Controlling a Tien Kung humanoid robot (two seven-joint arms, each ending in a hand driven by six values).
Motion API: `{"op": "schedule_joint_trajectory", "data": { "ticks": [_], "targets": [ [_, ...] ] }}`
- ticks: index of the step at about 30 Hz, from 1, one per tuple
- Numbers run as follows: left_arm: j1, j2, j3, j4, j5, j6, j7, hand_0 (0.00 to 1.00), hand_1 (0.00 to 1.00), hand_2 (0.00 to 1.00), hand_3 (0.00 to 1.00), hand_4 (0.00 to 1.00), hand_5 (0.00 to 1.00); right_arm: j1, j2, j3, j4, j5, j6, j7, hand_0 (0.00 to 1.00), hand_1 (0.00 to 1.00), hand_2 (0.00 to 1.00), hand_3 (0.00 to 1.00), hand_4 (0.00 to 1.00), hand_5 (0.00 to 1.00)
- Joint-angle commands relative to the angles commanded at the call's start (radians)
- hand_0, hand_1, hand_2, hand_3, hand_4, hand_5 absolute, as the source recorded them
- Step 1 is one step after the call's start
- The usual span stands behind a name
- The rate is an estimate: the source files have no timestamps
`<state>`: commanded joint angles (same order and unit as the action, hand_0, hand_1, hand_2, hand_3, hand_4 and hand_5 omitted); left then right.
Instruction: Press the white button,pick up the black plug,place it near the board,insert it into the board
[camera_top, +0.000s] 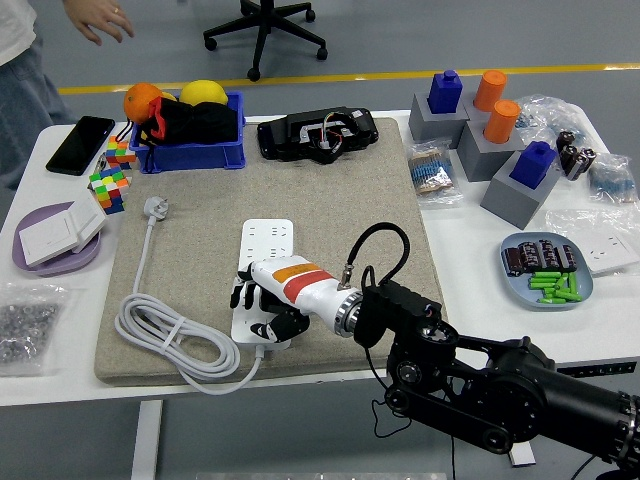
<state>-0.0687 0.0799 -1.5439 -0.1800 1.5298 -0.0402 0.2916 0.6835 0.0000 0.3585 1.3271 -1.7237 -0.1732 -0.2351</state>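
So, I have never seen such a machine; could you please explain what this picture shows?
The camera sits high on a humanoid robot and looks down over its white table. The black arm from the right ends in a five-fingered robot hand, resting on the near end of a white power strip that lies on a grey mat. Its coiled white cable ends in a plug. I cannot tell if the hand holds anything. A person's hand is far back, top left.
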Motion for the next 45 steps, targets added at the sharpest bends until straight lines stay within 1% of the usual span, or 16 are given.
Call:
{"op": "schedule_joint_trajectory", "data": {
  "ticks": [5, 11, 12, 14, 15, 18, 20, 21, 25, 26, 27, 32, 33, 36, 40, 45],
  "targets": [
    [-0.002, 0.0, -0.003, 0.0, -0.003, 0.001, -0.001, 0.649, 0.642, 0.642, 0.683, 0.564, 0.029, 0.001, 0.0, 0.05, 0.028, -0.009, -0.015, 0.024, 0.457, 0.448, 0.47, 0.524, 0.805, 0.002],
    [-0.007, -0.003, -0.02, 0.0, 0.009, 0.003, 0.0, 0.649, 0.642, 0.642, 0.683, 0.564, 0.029, -0.005, 0.0, 0.166, 0.134, 0.008, 0.003, 0.032, 0.463, 0.46, 0.482, 0.54, 0.803, 0.002],
    [-0.009, -0.004, -0.022, 0.0, 0.009, 0.004, 0.0, 0.649, 0.642, 0.642, 0.683, 0.564, 0.029, -0.011, -0.009, 0.194, 0.161, 0.014, 0.013, 0.029, 0.463, 0.46, 0.482, 0.54, 0.803, 0.002],
    [-0.01, -0.005, -0.023, 0.0, 0.007, 0.005, 0.0, 0.649, 0.642, 0.642, 0.683, 0.564, 0.029, -0.027, -0.048, 0.248, 0.207, 0.024, 0.031, 0.021, 0.463, 0.46, 0.482, 0.54, 0.803, 0.002],
    [-0.01, -0.005, -0.024, 0.0, 0.008, 0.005, 0.0, 0.648, 0.642, 0.642, 0.683, 0.564, 0.029, -0.038, -0.071, 0.276, 0.227, 0.022, 0.039, 0.016, 0.5, 0.502, 0.52, 0.564, 0.837, 0.002],
    [-0.01, -0.008, -0.022, 0.0, -0.001, 0.008, -0.002, 0.648, 0.642, 0.642, 0.683, 0.564, 0.029, -0.08, -0.145, 0.36, 0.272, 0.033, 0.046, 0.019, 0.5, 0.502, 0.52, 0.564, 0.837, 0.002],
    [-0.013, -0.011, -0.017, 0.0, -0.013, 0.009, -0.003, 0.648, 0.642, 0.642, 0.683, 0.564, 0.029, -0.109, -0.184, 0.405, 0.282, 0.047, 0.043, 0.031, 0.5, 0.502, 0.52, 0.564, 0.837, 0.002],
    [-0.013, -0.012, -0.016, 0.0, -0.016, 0.01, -0.004, 0.649, 0.642, 0.642, 0.683, 0.564, 0.028, -0.121, -0.196, 0.425, 0.282, 0.053, 0.042, 0.034, 0.581, 0.596, 0.579, 0.629, 0.904, 0.148],
    [-0.02, -0.017, -0.007, 0.0, -0.022, 0.007, -0.004, 0.649, 0.642, 0.642, 0.683, 0.564, 0.028, -0.192, -0.245, 0.514, 0.278, 0.073, 0.035, 0.057, 0.581, 0.596, 0.579, 0.629, 0.904, 0.148],
    [-0.021, -0.018, 0.004, 0.0, -0.033, 0.007, -0.007, 0.649, 0.642, 0.642, 0.683, 0.564, 0.028, -0.206, -0.253, 0.532, 0.277, 0.074, 0.035, 0.059, 0.581, 0.596, 0.579, 0.629, 0.904, 0.148],
    [-0.023, -0.019, 0.013, 0.0, -0.044, 0.007, -0.008, 0.648, 0.642, 0.642, 0.683, 0.565, 0.029, -0.22, -0.26, 0.549, 0.278, 0.074, 0.034, 0.063, 0.629, 0.647, 0.623, 0.66, 0.932, 0.196],
    [-0.033, -0.024, 0.017, 0.0, -0.045, 0.005, -0.008, 0.648, 0.642, 0.642, 0.683, 0.565, 0.029, -0.301, -0.299, 0.644, 0.287, 0.097, 0.02, 0.105, 0.629, 0.647, 0.623, 0.66, 0.932, 0.196],
    [-0.036, -0.025, 0.027, 0.0, -0.056, 0.005, -0.011, 0.649, 0.642, 0.642, 0.684, 0.565, 0.028, -0.321, -0.308, 0.667, 0.287, 0.101, 0.014, 0.119, 0.691, 0.677, 0.644, 0.672, 0.949, 0.237],
    [-0.042, -0.027, 0.031, 0.0, -0.059, 0.005, -0.011, 0.649, 0.642, 0.642, 0.684, 0.565, 0.028, -0.371, -0.323, 0.729, 0.289, 0.109, 0.005, 0.151, 0.691, 0.677, 0.644, 0.672, 0.949, 0.237],
    [-0.045, -0.03, 0.036, 0.0, -0.061, 0.003, -0.011, 0.649, 0.642, 0.642, 0.684, 0.566, 0.029, -0.435, -0.329, 0.804, 0.297, 0.122, -0.013, 0.195, 0.707, 0.681, 0.65, 0.666, 0.95, 0.249],
    [-0.048, -0.032, 0.048, 0.0, -0.068, 0.001, -0.014, 0.649, 0.642, 0.642, 0.684, 0.566, 0.027, -0.496, -0.334, 0.874, 0.304, 0.125, -0.017, 0.22, 0.709, 0.678, 0.636, 0.652, 0.944, 0.245]
  ]
}}
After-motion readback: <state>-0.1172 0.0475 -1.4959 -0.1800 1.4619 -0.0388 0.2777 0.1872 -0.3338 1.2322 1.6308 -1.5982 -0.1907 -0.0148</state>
